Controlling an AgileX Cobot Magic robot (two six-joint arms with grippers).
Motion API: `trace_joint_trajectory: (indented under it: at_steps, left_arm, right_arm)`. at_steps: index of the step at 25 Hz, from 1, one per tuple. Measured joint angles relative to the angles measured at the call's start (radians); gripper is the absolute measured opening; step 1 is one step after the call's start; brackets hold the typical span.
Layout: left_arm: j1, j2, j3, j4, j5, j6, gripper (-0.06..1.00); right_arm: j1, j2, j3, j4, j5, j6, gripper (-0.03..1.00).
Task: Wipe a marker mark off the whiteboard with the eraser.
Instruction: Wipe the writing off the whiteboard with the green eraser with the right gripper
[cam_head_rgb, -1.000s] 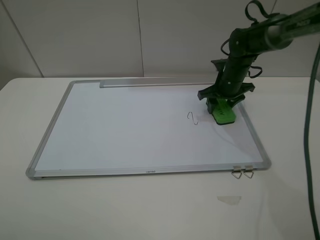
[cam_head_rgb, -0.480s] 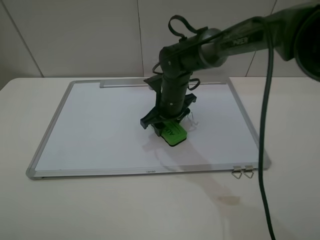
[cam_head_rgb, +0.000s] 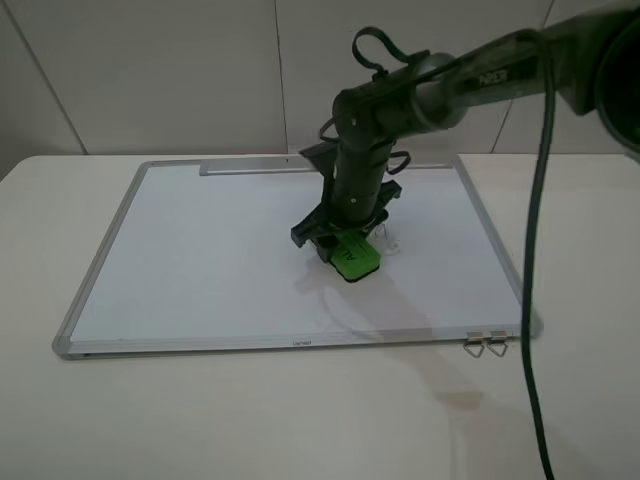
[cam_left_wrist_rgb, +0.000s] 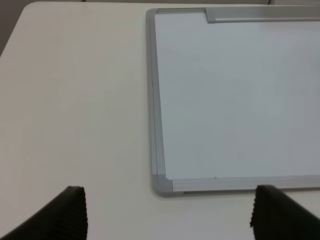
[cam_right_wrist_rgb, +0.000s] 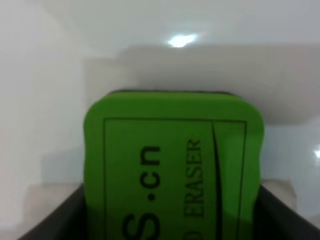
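The whiteboard (cam_head_rgb: 200, 250) lies flat on the table, its grey tray strip (cam_head_rgb: 250, 167) along the far edge. My right gripper (cam_head_rgb: 345, 245) reaches down onto the middle of the board and is shut on the green eraser (cam_head_rgb: 353, 260), which presses on the surface. In the right wrist view the eraser (cam_right_wrist_rgb: 172, 165) fills the frame between the dark fingers (cam_right_wrist_rgb: 50, 222). A thin trace of the marker mark (cam_head_rgb: 386, 241) shows just right of the gripper, partly hidden by it. My left gripper (cam_left_wrist_rgb: 170, 215) hovers open over the bare table beside the whiteboard's (cam_left_wrist_rgb: 225, 100) near left corner.
Two metal clips (cam_head_rgb: 485, 345) hang on the board's front edge near its right corner. A faint smudge (cam_head_rgb: 458, 400) marks the table in front of them. The right arm's cable (cam_head_rgb: 535, 250) hangs down on the right side.
The right gripper swept the eraser left from the board's right edge across the mark to the middle, then shifted slightly back to the right. The mark looks fainter.
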Motion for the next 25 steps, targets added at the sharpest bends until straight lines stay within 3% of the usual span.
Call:
trace_joint_trajectory:
  at_steps: [6, 10, 18, 25]
  left_arm:
    - [0.000, 0.000, 0.000, 0.000, 0.000, 0.000, 0.69]
    - [0.000, 0.000, 0.000, 0.000, 0.000, 0.000, 0.69]
    - [0.000, 0.000, 0.000, 0.000, 0.000, 0.000, 0.69]
    - [0.000, 0.000, 0.000, 0.000, 0.000, 0.000, 0.69]
  right_arm:
    - [-0.157, 0.002, 0.000, -0.022, -0.049, 0.005, 0.59]
    - [-0.212, 0.002, 0.000, -0.058, -0.064, 0.006, 0.59]
    - [-0.218, 0.006, -0.001, -0.046, -0.061, 0.006, 0.59]
    - [-0.189, 0.048, -0.032, -0.034, 0.002, 0.007, 0.59]
